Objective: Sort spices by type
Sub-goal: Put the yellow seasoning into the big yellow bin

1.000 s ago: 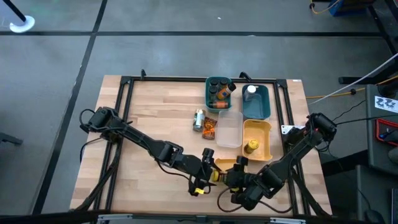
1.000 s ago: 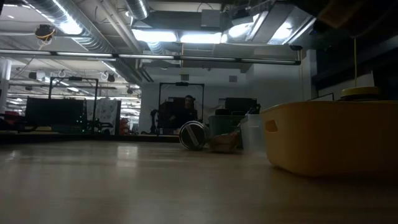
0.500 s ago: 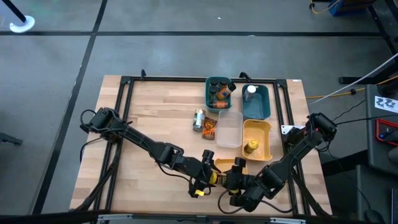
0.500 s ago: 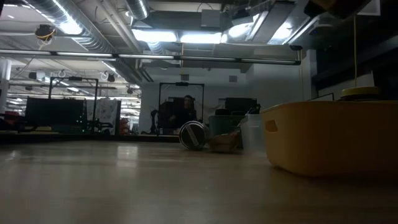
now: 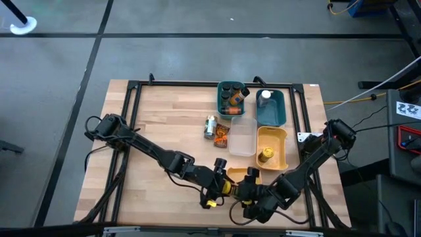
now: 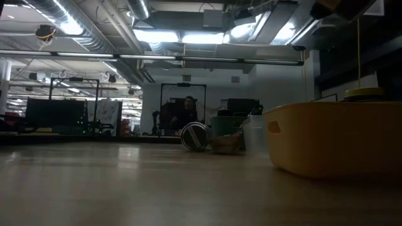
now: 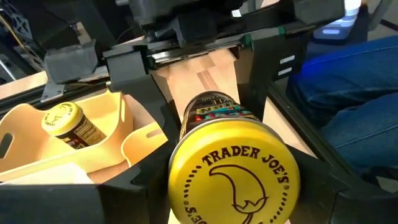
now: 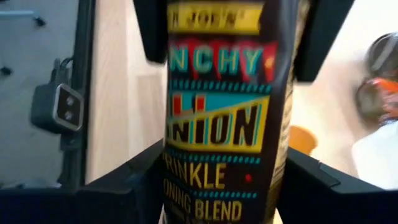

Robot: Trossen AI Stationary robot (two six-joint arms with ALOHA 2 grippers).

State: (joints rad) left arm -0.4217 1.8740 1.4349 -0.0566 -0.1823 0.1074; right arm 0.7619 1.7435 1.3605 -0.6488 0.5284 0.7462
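While both grippers meet at the near edge, the left gripper [image 5: 220,186] has narrowed around the jar [image 7: 233,171]. The right gripper [image 5: 245,189] also brackets it; a handover toward the yellow bin [image 5: 281,137] seems underway.

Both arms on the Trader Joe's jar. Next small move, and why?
Probably finish the handoff before anything travels: the yellow-lidded jar sits between the left gripper and the right gripper at the table's front edge. The yellow bin, already holding a matching jar, looks like its destination.
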